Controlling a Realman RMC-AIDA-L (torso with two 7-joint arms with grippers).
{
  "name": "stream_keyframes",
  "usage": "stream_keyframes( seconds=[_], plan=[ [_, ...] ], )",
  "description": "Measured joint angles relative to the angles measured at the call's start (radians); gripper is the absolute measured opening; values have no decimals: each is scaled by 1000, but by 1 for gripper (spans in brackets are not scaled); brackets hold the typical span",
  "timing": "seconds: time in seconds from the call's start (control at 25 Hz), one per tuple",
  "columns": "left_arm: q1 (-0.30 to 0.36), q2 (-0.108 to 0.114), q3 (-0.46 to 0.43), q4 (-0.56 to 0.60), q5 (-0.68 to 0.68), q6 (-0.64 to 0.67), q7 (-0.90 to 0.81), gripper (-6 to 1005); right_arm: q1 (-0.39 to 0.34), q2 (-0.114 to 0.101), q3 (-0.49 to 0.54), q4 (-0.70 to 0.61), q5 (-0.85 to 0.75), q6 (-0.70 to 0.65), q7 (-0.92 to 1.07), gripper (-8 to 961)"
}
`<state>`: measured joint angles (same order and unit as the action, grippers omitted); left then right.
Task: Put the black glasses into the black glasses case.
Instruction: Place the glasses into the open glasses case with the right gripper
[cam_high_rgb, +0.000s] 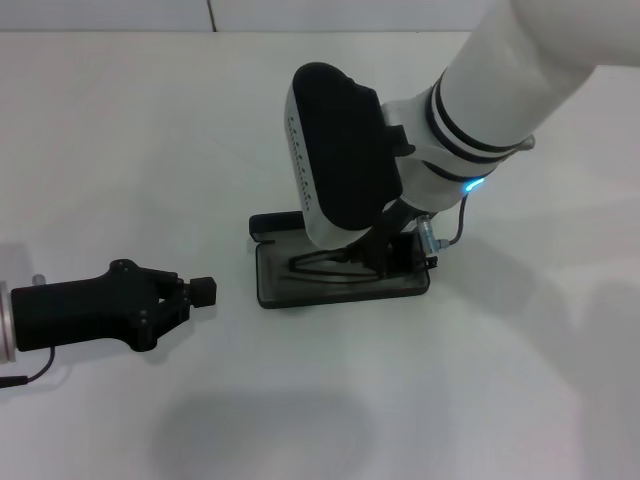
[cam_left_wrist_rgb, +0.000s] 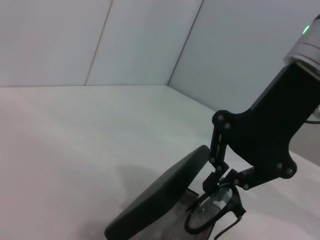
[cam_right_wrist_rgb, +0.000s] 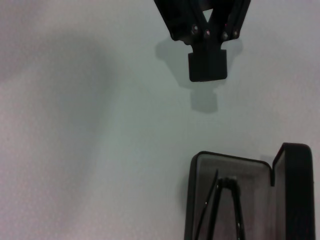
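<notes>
1. I am counting one pair of black glasses (cam_left_wrist_rgb: 212, 210), one black glasses case (cam_high_rgb: 340, 275), and my two grippers on a white table (cam_high_rgb: 120, 130).
2. The black glasses case is lying open near the middle of the table, a little to the right of centre. Its long axis is running left to right, and its lid (cam_left_wrist_rgb: 160, 197) is standing up along the far side.
3. The black glasses are being held just over the open tray of the case. The temple arms (cam_high_rgb: 320, 262) are stretching toward the left end of the case, and the lenses are at the right end, so the long axis of the glasses is following the long axis of the case.
4. My right gripper (cam_left_wrist_rgb: 220, 182) is reaching down over the right end of the case. In the left wrist view its fingertips are closing together on the frame of the glasses, just above one lens, so I am gripping the glasses there.
5. My left gripper (cam_high_rgb: 203, 291) is hovering low over the table at the near left, well apart from the case, and pointing to the right toward it. Its two pads (cam_right_wrist_rgb: 207, 64) are pressing together with nothing between them.
</notes>
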<state>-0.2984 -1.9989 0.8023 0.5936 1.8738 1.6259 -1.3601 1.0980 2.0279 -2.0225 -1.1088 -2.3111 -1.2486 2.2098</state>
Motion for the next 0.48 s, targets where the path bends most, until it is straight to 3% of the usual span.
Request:
stream_keyframes(
  seconds=[0.48],
  plan=[
    [2, -1, 3, 2, 5, -1, 6, 12, 6, 0, -16, 21, -1, 42, 3, 67]
  ],
)
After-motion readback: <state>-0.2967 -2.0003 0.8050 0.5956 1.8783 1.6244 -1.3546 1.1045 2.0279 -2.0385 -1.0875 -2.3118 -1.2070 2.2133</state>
